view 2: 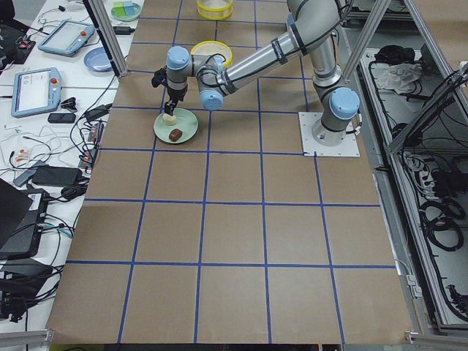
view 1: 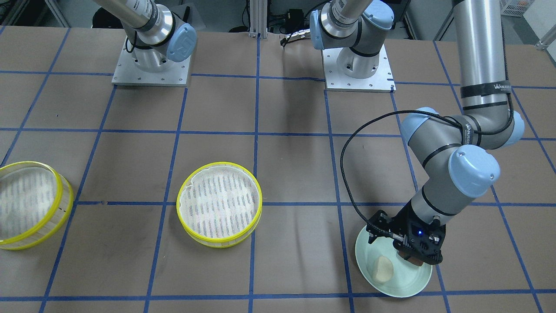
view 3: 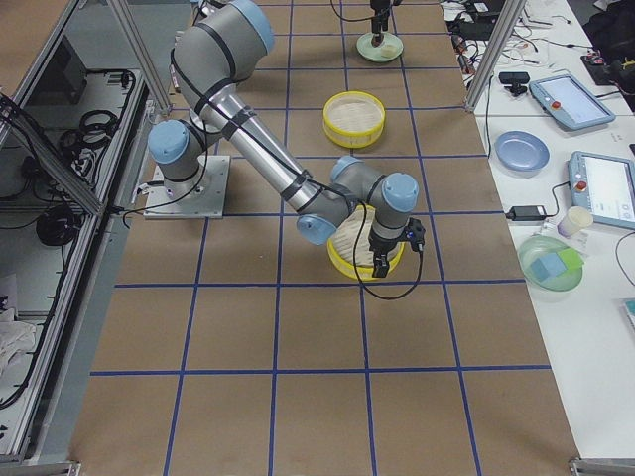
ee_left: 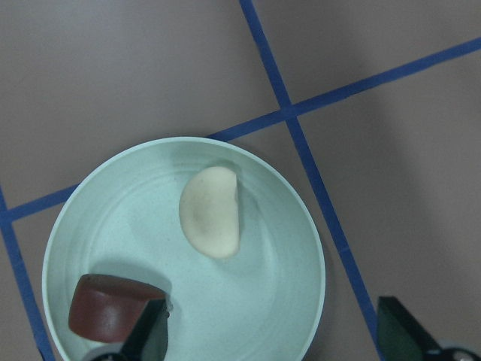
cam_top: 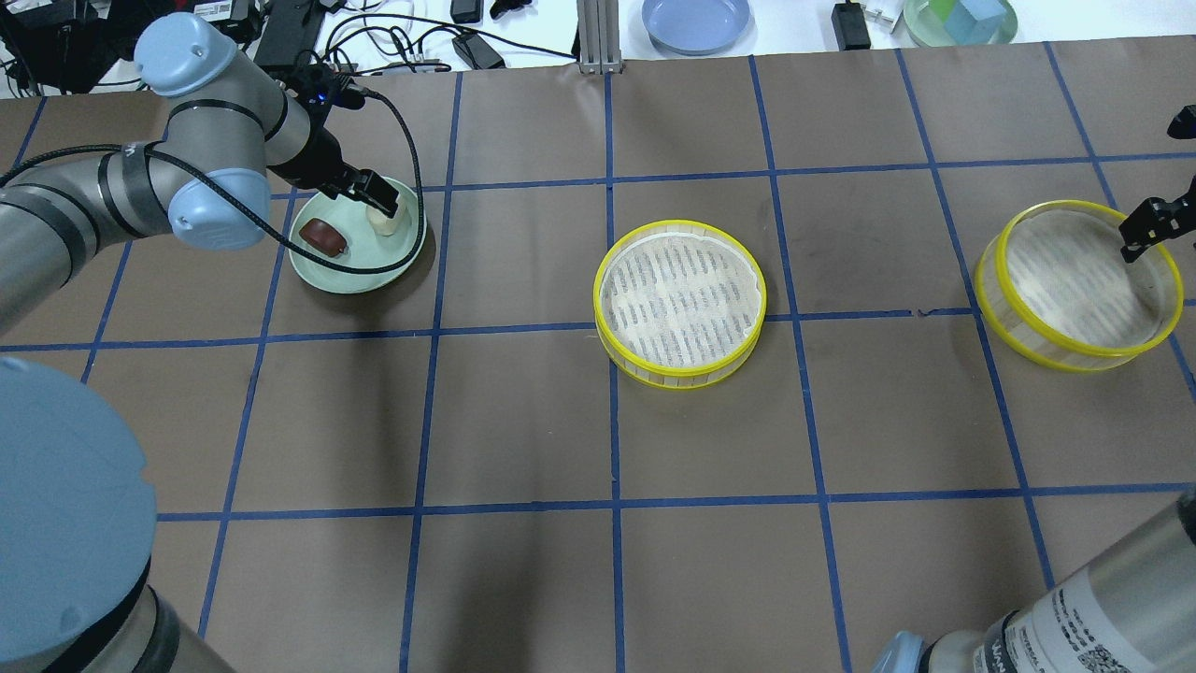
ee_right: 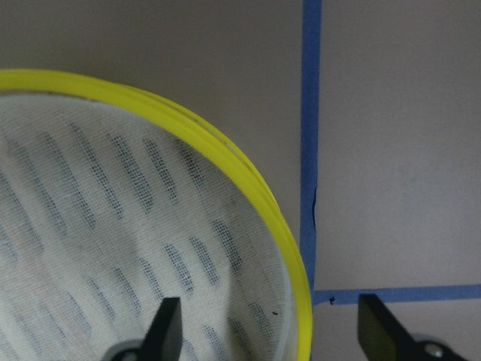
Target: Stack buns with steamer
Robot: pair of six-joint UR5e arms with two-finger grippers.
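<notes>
Front-facing view: brown bun [view 1: 415, 261] apparently half-hidden behind left end effector [view 1: 411, 251]

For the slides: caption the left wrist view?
Open left pincer over green plate holding cream bun and reddish-brown bun.

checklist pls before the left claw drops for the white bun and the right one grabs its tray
1. left claw open: ok.
2. cream bun lies free on the green plate, apart from the brown bun: ok.
3. left claw centred over the cream bun: no.
4. right claw open, one finger either side of the rim of the right tray: ok.
5. middle tray holds no bun: ok.
</notes>
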